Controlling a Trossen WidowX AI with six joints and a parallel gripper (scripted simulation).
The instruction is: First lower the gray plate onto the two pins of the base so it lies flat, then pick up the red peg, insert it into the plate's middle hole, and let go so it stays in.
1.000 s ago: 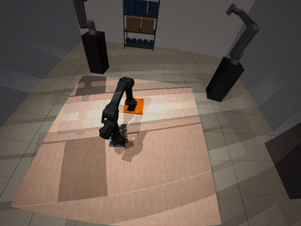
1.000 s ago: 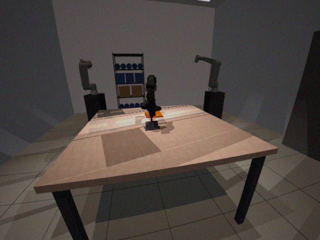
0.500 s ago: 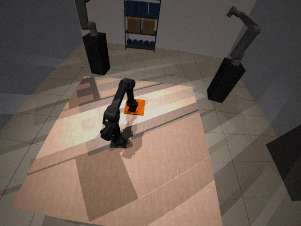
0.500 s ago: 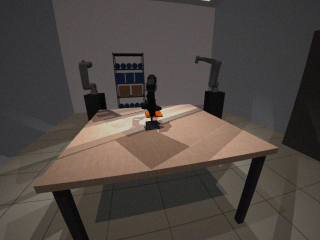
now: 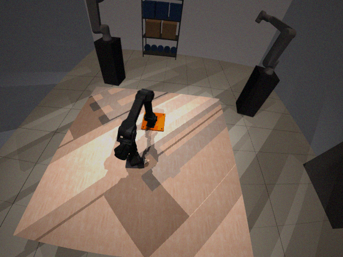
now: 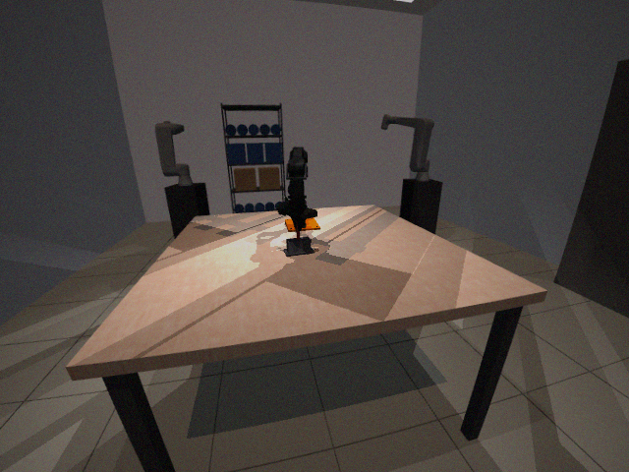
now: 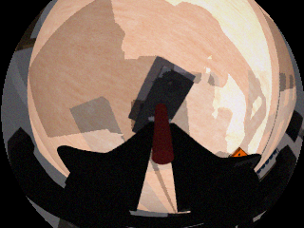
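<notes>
Dark red peg (image 7: 162,138), black hand (image 7: 161,127), orange square (image 5: 160,121) (image 6: 311,223) (image 7: 239,153) with dark dots, pale pinkish-tan tabletop (image 5: 210,171) (image 6: 314,305) (image 7: 81,62) striped by shadows

My room is dim, its walls and corners sunk in gray, while bright sunlike bands cross the table (image 5: 171,199) (image 6: 324,305) (image 7: 76,62) diagonally, brightest toward ten o'clock in the top view. Hard-edged shadows cut between them, a big one at six o'clock. Fine grain speckles everything. My wrist view bulges like a fisheye, black at its corners, glaring pale at one o'clock; I see my dark fingers nearly without detail.
</notes>
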